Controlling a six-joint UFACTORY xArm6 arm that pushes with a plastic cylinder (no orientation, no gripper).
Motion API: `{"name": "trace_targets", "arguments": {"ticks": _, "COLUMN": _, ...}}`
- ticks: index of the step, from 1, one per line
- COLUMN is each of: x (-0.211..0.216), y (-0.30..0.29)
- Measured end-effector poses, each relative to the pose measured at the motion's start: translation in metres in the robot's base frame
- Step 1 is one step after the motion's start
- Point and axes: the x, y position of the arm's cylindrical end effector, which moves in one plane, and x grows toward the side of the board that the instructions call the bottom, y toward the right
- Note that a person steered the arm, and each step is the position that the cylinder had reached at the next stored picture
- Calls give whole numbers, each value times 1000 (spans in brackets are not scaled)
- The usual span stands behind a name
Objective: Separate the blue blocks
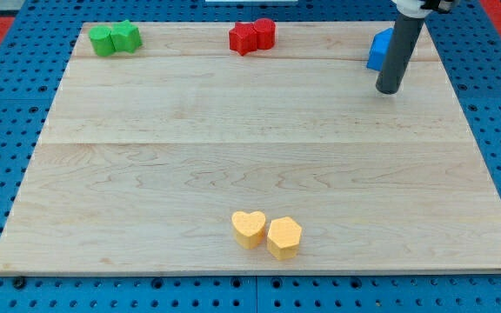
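At the view's top right, blue block (378,50) (partly hidden) touches my tip (389,90).

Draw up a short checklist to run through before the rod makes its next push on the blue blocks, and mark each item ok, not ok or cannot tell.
1. My tip in view: ok, it rests on the board near the view's top right corner.
2. Tip close to the blue block: ok, it is just below it and to its right.
3. Both blue blocks visible: not ok, the rod hides part of the blue.
4. Blue blocks already apart: cannot tell.
5. Green blocks, red blocks and yellow blocks away from the tip: ok.
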Motion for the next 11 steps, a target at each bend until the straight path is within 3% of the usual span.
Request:
{"name": "trace_targets", "arguments": {"ticks": 4, "x": 3, "y": 16}}
{"name": "trace_targets", "arguments": {"ticks": 6, "x": 2, "y": 71}}
{"name": "trace_targets", "arguments": {"ticks": 8, "x": -73, "y": 54}}
{"name": "trace_targets", "arguments": {"ticks": 9, "x": -95, "y": 4}}
{"name": "trace_targets", "arguments": {"ticks": 10, "x": -85, "y": -20}}
{"name": "trace_targets", "arguments": {"ticks": 11, "x": -20, "y": 27}}
